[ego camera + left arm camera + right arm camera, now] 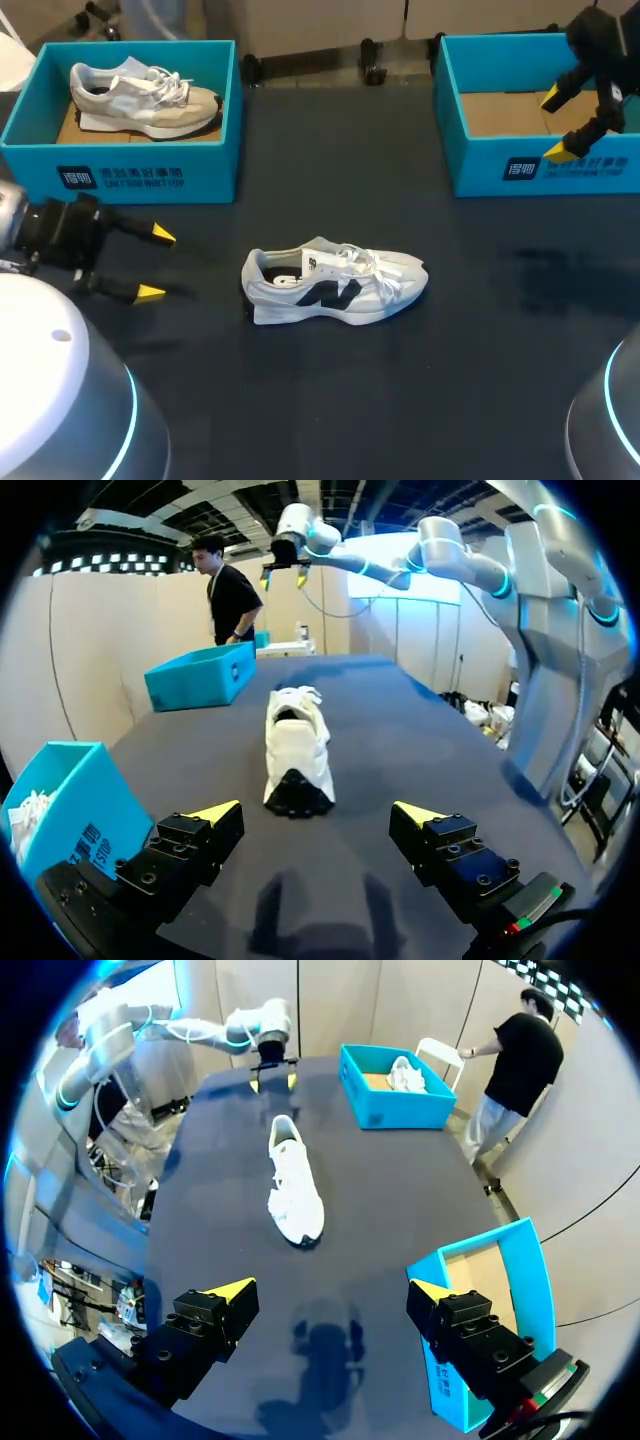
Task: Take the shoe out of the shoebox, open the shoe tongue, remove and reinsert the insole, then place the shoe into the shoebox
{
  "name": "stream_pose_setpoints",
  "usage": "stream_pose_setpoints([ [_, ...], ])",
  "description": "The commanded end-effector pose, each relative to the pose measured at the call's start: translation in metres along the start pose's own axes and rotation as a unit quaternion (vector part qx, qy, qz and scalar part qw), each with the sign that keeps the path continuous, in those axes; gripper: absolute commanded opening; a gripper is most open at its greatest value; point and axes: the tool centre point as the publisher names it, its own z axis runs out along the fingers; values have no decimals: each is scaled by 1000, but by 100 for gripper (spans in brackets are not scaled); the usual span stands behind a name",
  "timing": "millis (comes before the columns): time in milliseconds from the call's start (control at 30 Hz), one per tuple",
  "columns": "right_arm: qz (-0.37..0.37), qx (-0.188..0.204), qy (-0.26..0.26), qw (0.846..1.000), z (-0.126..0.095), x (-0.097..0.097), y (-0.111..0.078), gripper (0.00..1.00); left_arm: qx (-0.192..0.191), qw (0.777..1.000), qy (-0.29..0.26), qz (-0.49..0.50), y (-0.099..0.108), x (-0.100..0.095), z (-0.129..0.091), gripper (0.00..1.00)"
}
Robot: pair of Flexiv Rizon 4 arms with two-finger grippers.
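White shoe [335, 285] on worktop [330, 400], left pincer [157, 265] spread at its 9 o'clock, right pincer [556, 125] spread over shoebox [480, 165] at 2 o'clock

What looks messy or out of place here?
Only the white sneaker: it stands upright on the table, not in a box, and the right shoebox is empty. Nothing looks spilled or broken.

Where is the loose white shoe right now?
In the head view the white shoe sits in the middle, outside the right shoebox, heel toward the open left claw.
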Motion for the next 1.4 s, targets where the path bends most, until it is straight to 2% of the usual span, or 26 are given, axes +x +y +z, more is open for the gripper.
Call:
stream_pose_setpoints([
  [33, 1, 2, 1, 1000, 1, -1, 1, 100, 9, 1000, -17, -5, 4, -10, 25, 100],
  [233, 1, 2, 1, 1000, 1, -1, 1, 100, 0, 1000, -30, -7, 15, -27, 48, 100],
  [400, 1, 2, 1, 1000, 1, -1, 1, 100, 0, 999, -48, -17, 24, -32, 60, 100],
  [467, 1, 2, 1, 1000, 1, -1, 1, 100, -13, 998, -55, -17, 31, -32, 65, 100],
  [1400, 1, 2, 1, 1000, 1, -1, 1, 100, -10, 998, -58, -21, 32, -32, 66, 100],
])
